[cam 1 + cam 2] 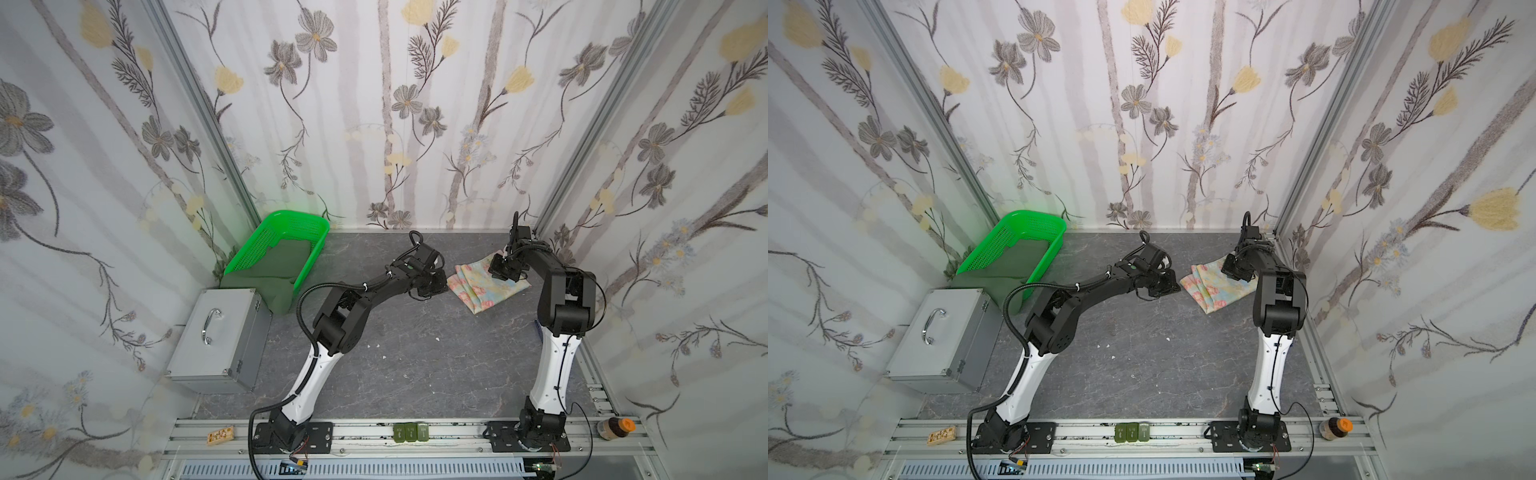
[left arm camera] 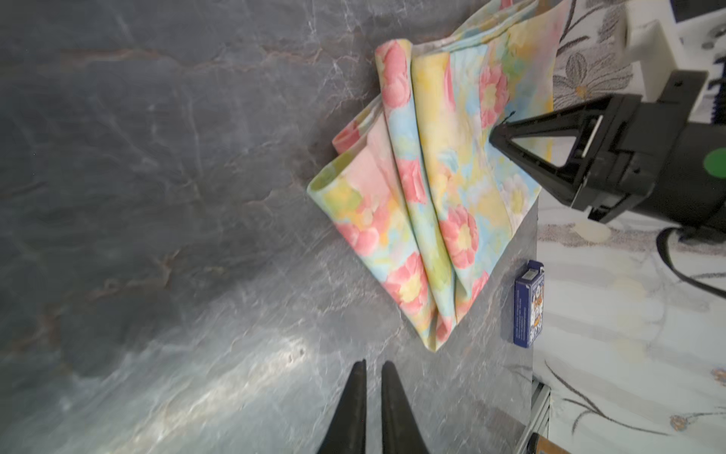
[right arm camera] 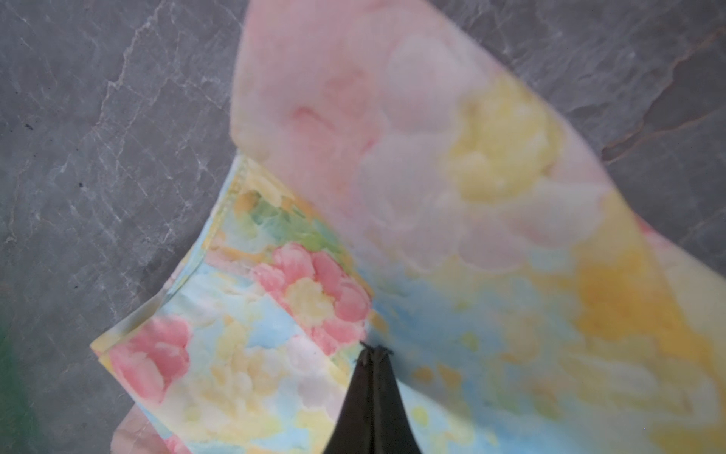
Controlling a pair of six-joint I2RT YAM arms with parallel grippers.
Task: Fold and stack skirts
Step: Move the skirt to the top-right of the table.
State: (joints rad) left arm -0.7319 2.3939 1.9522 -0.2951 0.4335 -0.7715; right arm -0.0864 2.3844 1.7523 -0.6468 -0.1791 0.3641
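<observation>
Left gripper point(image 2: 373, 363): jaws nearly together, thin slit, holding nothing | Right gripper point(image 3: 373, 348): jaws pressed together, pinching a raised layer of the floral skirt point(image 2: 432, 188) | Floral skirt: folded, ahead of left jaws, not touching | Green skirt point(image 1: 266, 270): spilling from basket point(image 1: 313, 257), well apart from both jaws

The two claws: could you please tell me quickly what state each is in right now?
Left claw: closed to a narrow gap, holding nothing.
Right claw: closed, tips on the floral skirt; a pinch of cloth cannot be told.
</observation>
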